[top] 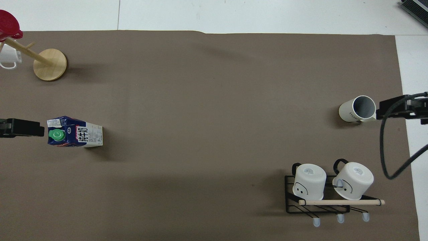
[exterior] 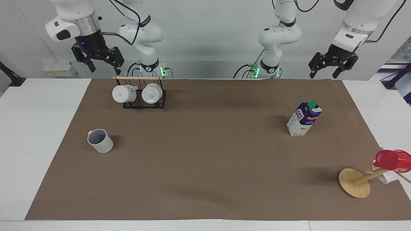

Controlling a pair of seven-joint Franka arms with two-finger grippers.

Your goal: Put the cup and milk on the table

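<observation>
The cup (exterior: 100, 141) is a pale grey mug with a blue-grey inside. It stands upright on the brown paper (exterior: 205, 166) of the white table (exterior: 29, 134), at the right arm's end; it also shows in the overhead view (top: 357, 109). The milk (exterior: 304, 118) is a white and dark blue carton with a green cap. It stands upright on the paper at the left arm's end (top: 74, 136). My right gripper (exterior: 104, 68) hangs open and empty, high over the paper's edge, apart from the cup. My left gripper (exterior: 323, 74) hangs open and empty, high up, apart from the milk.
A black wire rack (exterior: 141, 103) with a wooden bar holds two glossy white mugs, nearer to the robots than the cup. A wooden mug tree (exterior: 354, 183) with a red cup (exterior: 391, 159) and a white mug stands farther from the robots than the milk.
</observation>
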